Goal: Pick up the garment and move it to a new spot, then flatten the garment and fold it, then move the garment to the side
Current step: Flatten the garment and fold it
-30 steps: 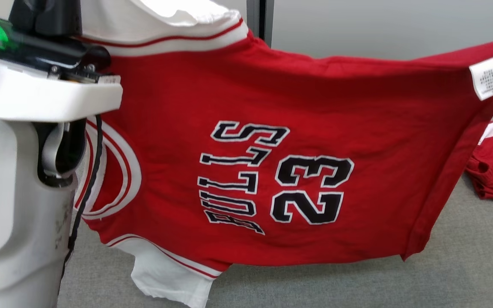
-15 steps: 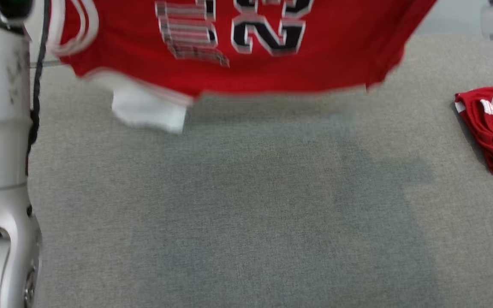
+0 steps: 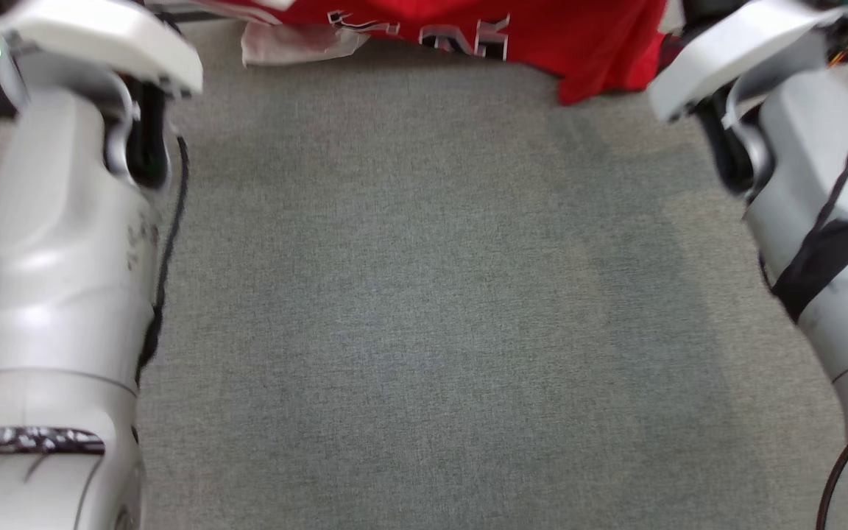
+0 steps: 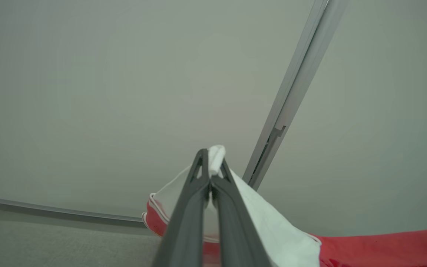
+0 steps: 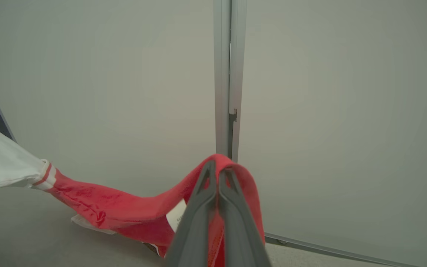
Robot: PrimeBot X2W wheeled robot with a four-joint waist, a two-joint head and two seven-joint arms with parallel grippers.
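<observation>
Left gripper (image 4: 210, 165): jaws pressed together, clamped on a white sleeve fold of the garment (image 4: 272, 230). A small tuft of white cloth stands up past the fingertips. From the pinch the white fabric falls away below and to the right of the jaws, meeting red cloth with red-and-white trim.

Right gripper (image 5: 219, 172): jaws together, clamped on a red edge of the garment (image 5: 124, 207). The cloth humps over the fingertips and drapes down both sides of the fingers. A white care label (image 5: 176, 217) hangs just left of the fingers. From this grip the red fabric runs away to the left toward a white sleeve.

In the head view the garment (image 3: 578, 44) is spread between the two pale forearms (image 3: 63, 258), near the far edge of the grey fabric surface (image 3: 424, 294). Its hanging edge appears to reach that surface; contact cannot be confirmed.

Beyond both sets of jaws stands a plain grey wall panel with a metal post (image 5: 228, 74).
</observation>
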